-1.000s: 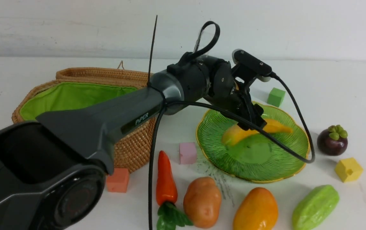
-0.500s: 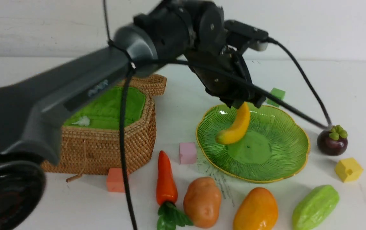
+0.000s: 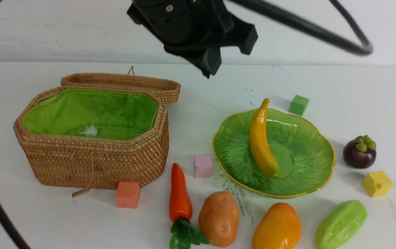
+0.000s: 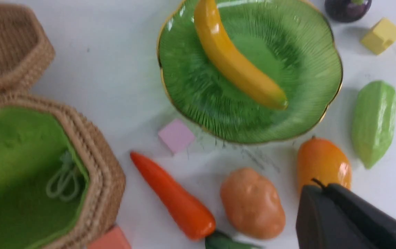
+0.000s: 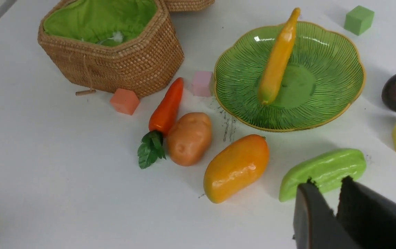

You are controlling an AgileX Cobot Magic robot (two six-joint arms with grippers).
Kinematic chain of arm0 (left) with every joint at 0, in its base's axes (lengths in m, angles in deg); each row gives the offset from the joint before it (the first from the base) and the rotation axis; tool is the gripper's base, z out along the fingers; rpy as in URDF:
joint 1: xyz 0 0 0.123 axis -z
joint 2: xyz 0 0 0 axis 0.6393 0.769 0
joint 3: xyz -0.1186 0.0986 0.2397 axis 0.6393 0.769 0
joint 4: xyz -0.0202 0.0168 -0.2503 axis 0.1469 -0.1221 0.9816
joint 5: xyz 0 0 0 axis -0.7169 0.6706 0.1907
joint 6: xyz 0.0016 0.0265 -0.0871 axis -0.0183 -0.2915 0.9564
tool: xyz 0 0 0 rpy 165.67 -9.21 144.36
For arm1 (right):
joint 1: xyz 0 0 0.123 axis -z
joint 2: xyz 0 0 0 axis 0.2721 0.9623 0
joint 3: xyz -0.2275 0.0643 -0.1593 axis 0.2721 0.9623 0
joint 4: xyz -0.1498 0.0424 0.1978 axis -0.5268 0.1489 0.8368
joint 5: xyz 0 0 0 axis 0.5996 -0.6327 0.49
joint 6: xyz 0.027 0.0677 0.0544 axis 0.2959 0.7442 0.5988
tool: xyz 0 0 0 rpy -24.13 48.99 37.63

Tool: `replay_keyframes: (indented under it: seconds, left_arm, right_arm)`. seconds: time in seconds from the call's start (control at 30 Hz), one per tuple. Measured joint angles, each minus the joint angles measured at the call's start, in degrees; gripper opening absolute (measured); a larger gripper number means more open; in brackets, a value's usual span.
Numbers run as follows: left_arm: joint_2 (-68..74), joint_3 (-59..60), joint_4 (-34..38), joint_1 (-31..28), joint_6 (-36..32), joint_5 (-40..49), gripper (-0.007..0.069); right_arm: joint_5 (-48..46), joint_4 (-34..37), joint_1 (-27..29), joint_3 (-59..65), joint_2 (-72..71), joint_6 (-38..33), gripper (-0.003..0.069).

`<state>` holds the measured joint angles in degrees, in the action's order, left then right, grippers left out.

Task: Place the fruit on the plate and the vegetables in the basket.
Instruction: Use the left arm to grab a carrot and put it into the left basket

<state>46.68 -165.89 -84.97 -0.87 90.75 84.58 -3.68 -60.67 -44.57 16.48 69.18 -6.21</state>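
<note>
The left claw point(image 3: 207, 65), closed and empty, is seen high over the table point(image 3: 46, 221); the glossy mango point(image 3: 276, 226), laid near the plate point(image 3: 305, 173), is judged light, hard, slippery, best gripped across its middle.

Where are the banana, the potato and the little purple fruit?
banana point(image 3: 260, 141), front view, middle of its yellow body.
potato point(image 3: 218, 218), front view, middle of its tan skin.
purple fruit point(image 3: 358, 157), front view, dark round body below the green leaves.

Four foam cubes are scattered on the white table point(image 3: 63, 224): a pink cube point(image 3: 203, 165), a salmon cube point(image 3: 127, 194), a green cube point(image 3: 299, 105) and a yellow cube point(image 3: 377, 183). A pale green ridged toy piece point(image 3: 341, 224) is laid near the yellow cube.
</note>
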Motion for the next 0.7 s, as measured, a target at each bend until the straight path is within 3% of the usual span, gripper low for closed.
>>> replay_keyframes:
  seconds: [0.2, 0.4, 0.5, 0.67, 0.7]
  left_arm:
    - [-5.79, 21.1, -1.74, 3.91, 5.55, -0.26, -0.0013]
    - [-7.92, 36.27, -1.74, 4.81, 11.83, -9.55, -0.001]
    - [-6.23, 38.64, -1.74, 3.89, 13.55, -13.53, 0.0055]
    - [-1.48, 38.89, -1.74, 2.1, 17.01, -20.21, 0.03]
    - [0.12, 38.89, -2.07, 1.53, 18.66, -21.64, 0.0377]
  right_arm:
    - [-0.45, 0.0, 0.0, 0.0, 0.0, 0.0, 0.0134]
    - [-0.56, 0.0, 0.0, 0.0, 0.0, 0.0, 0.0141]
    - [-0.56, 0.0, 0.0, 0.0, 0.0, 0.0, 0.0142]
    - [-0.51, 0.0, 0.0, 0.0, 0.0, 0.0, 0.0145]
    - [-0.51, 0.0, 0.0, 0.0, 0.0, 0.0, 0.0146]
